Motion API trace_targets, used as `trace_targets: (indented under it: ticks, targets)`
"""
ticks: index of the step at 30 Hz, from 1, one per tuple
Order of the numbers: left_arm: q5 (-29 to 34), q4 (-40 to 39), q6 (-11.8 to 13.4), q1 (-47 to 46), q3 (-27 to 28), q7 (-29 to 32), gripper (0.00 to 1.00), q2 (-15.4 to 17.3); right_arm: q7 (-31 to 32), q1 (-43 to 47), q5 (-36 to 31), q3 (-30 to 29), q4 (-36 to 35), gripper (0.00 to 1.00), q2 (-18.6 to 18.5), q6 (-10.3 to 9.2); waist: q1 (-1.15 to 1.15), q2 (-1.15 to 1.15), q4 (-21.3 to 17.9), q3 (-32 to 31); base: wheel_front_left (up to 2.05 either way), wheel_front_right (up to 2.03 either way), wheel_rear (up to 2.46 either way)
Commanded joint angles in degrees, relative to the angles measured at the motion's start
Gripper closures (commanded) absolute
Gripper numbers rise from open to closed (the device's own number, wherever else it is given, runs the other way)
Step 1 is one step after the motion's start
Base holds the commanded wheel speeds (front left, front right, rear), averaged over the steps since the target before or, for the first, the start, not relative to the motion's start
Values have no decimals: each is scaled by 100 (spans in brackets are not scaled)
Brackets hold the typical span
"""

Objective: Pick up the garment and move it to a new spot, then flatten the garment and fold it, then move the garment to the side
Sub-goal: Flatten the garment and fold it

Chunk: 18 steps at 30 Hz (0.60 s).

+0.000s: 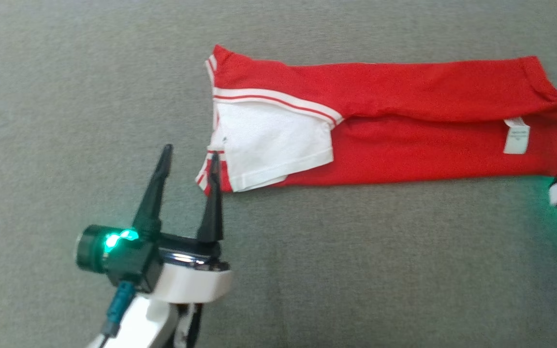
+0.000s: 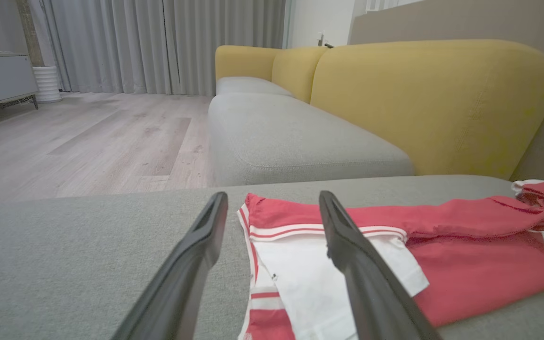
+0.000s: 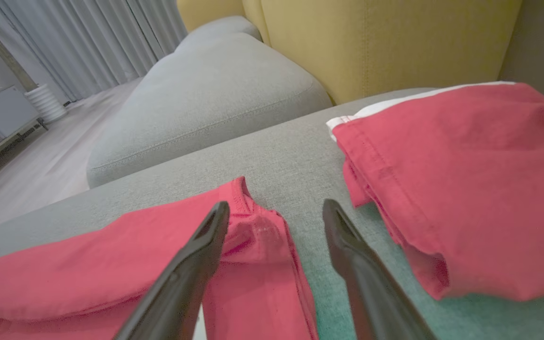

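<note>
two red garments [image 1: 404, 111] [image 3: 465, 179], two grippers [image 2: 273, 196] [image 3: 276, 207], one sofa [image 2: 300, 141].

Bare grey fabric sofa seat [image 1: 307, 270] lies open along its near edge and left end. A long folded red-and-white knit garment [image 1: 404, 140] spans the middle; a second folded red cloth [image 3: 465, 189] and the mustard-yellow upholstered backrest [image 2: 432, 104] close the far right corner.

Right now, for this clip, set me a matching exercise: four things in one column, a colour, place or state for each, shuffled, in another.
1. garment
2. care label
3. left gripper
4. sofa backrest

A. yellow
B. jaws open, beside the striped end
C. red, lying in a long strip
D. white, near the garment's right end

Pairs: 1-C, 2-D, 3-B, 4-A
</note>
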Motion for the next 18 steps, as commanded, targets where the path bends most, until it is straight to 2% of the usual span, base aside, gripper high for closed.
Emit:
trace_targets:
  ticks: [1, 5, 9, 10, 12, 13, 18]
  targets:
    - [125, -200, -83, -77, 318, -54, 0, -50, 49, -177, -91, -20, -56, 0, -70, -11, 0, 0, 98, 8, 0, 0, 0]
    - [531, -88, -531, 160, 577, -54, 0, -500, 348, -516, -372, -356, 548, 0, -26, -11, 0, 0, 248, 34, 0, 0, 0]
    - [790, 60, -909, 292, 878, -54, 0, -800, 818, -694, -694, -439, 1185, 0, 86, -11, 0, 0, 318, 25, 0, 0, 0]
    - [845, 79, -989, 320, 959, -54, 0, -863, 927, -720, -703, -437, 1264, 9, 145, -11, 0, 0, 324, 15, 0, 0, 0]
    - [937, 119, -1138, 386, 1124, -54, 0, -969, 1110, -740, -670, -399, 1319, 62, 253, -11, 0, 0, 314, -12, 0, 0, 0]
    - [987, 138, -1202, 421, 1201, -54, 0, -1016, 1170, -732, -658, -362, 1307, 100, 280, -11, 0, 0, 299, -29, 0, 0, 0]
    - [1199, 219, -1514, 578, 1501, -54, 0, -1229, 1184, -643, -500, -261, 1018, 100, 267, -11, 0, 0, 187, -138, 0, 0, 0]
